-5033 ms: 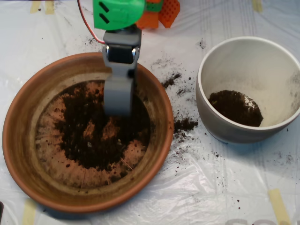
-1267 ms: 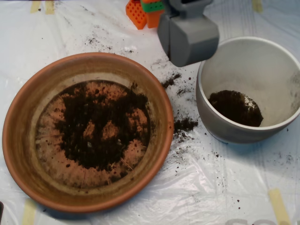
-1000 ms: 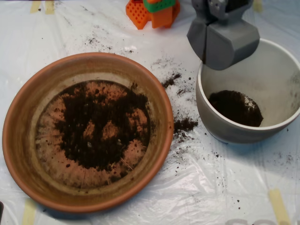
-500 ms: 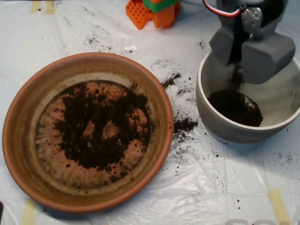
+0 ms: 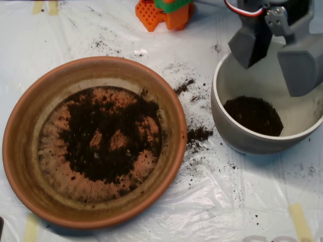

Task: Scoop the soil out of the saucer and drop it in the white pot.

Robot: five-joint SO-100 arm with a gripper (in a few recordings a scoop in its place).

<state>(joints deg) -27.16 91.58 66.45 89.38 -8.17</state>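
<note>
The terracotta saucer [image 5: 28, 121] lies at the left with dark soil [image 5: 108, 133] spread thinly over its flat bottom. The white pot [image 5: 227, 118] stands at the right and holds a dark mound of soil [image 5: 253, 115]. My grey scoop [image 5: 275, 63] hangs over the pot's upper part, open, its two shells spread wide apart with a clear gap between them. Nothing shows inside the shells.
Spilled soil crumbs [image 5: 198, 134] dot the plastic sheet between saucer and pot, with more near the saucer's upper right rim. An orange and green block [image 5: 164, 11] sits at the top edge. Tape strips [image 5: 300, 219] mark the sheet.
The scoop left the saucer, swung right over the pot and opened. Soil fell from it, and the mound in the pot is now larger.
</note>
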